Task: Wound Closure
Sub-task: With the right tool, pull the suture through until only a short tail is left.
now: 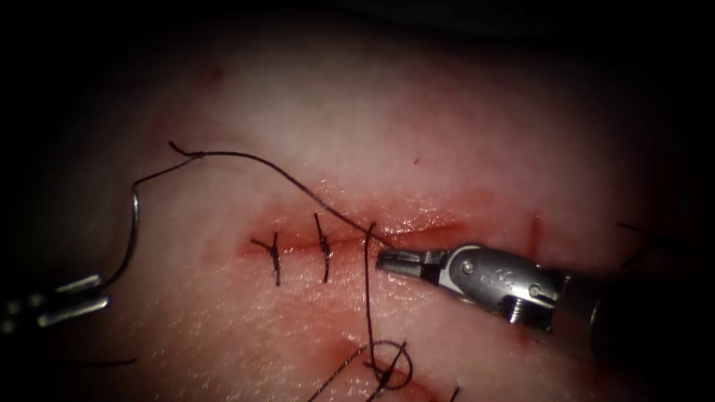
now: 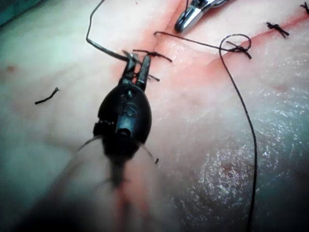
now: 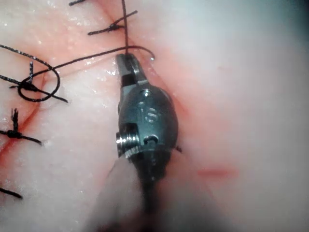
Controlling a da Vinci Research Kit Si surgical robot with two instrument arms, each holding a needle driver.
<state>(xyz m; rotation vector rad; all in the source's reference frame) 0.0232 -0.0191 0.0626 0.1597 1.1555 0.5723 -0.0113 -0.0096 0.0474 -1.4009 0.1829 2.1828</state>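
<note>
The cut (image 1: 428, 232) runs across the tissue (image 1: 447, 134). My left tool (image 1: 101, 292) is far out to the left of the cut, its jaws parted around the curved needle (image 1: 132, 231) near one end. The needle arcs upward, free of the tissue. Its thread (image 1: 283, 175) runs right to the cut and ends at my right tool (image 1: 381, 259), whose jaws are shut on it there. The left wrist view has my left tool (image 2: 136, 62) open at the needle (image 2: 104, 47). From the right wrist camera, my right tool (image 3: 126, 59) meets the thread (image 3: 124, 29).
Two tied stitches (image 1: 275, 259) (image 1: 324, 254) cross the cut's left part. A further strand (image 1: 368, 298) drops to a loop (image 1: 390, 365) on a second red line below. Red fluid (image 1: 462, 212) stains the cut's edges. A short cut thread end (image 2: 47, 96) lies loose.
</note>
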